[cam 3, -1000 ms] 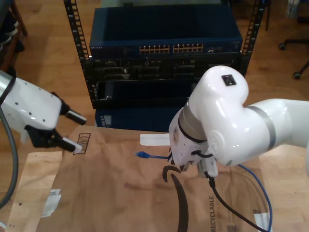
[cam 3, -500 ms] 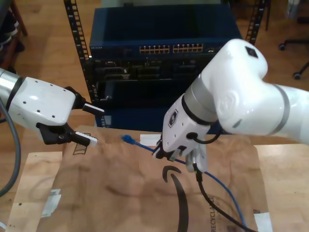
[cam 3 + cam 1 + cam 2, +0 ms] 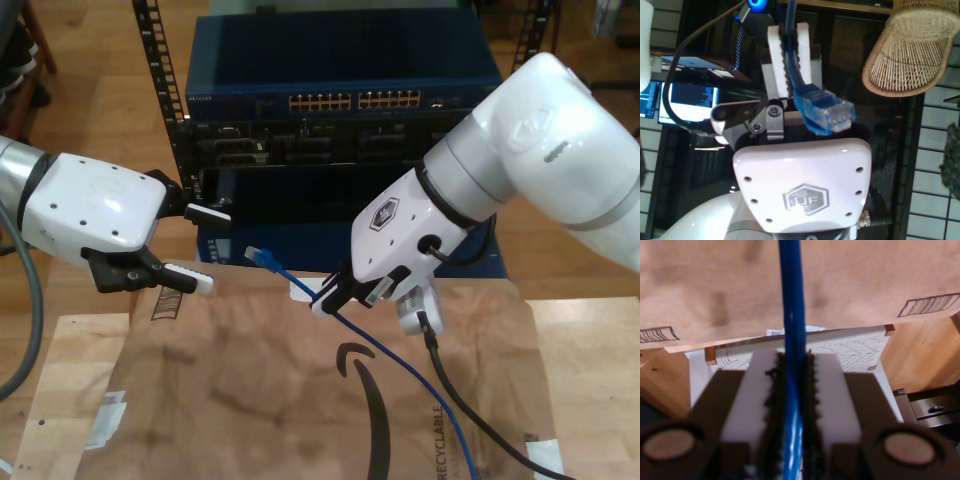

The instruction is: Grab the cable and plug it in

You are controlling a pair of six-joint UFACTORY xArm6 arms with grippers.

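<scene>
Surface: I see a sheet of brown paper lying flat over a wooden table. It has black print and covers most of the lower frame in the exterior view.
Room: a blue network switch sits in a black rack at the top centre of the exterior view. Its row of ports faces the table. Wood floor shows on both sides of the rack. In the first wrist view I see a wicker chair and a lit monitor.
Cable: the blue cable rises off the paper from the lower right of the exterior view. It runs up through my second gripper to the middle of the frame.
Plug: the clear plug hangs in the air just past the far edge of the paper and points to the exterior view's left. In the first wrist view the plug points to the right.
Second gripper: my second gripper is clenched on the cable, with its toothed pads pressed on both sides. In the exterior view it hovers over the far edge of the paper.
First gripper: my first gripper is released, with its fingers spread. It is at the exterior view's left, near the plug but apart from it.
Open room: I see a clear gap between the plug and the rack front. The paper's near half is crossed by two cables.
</scene>
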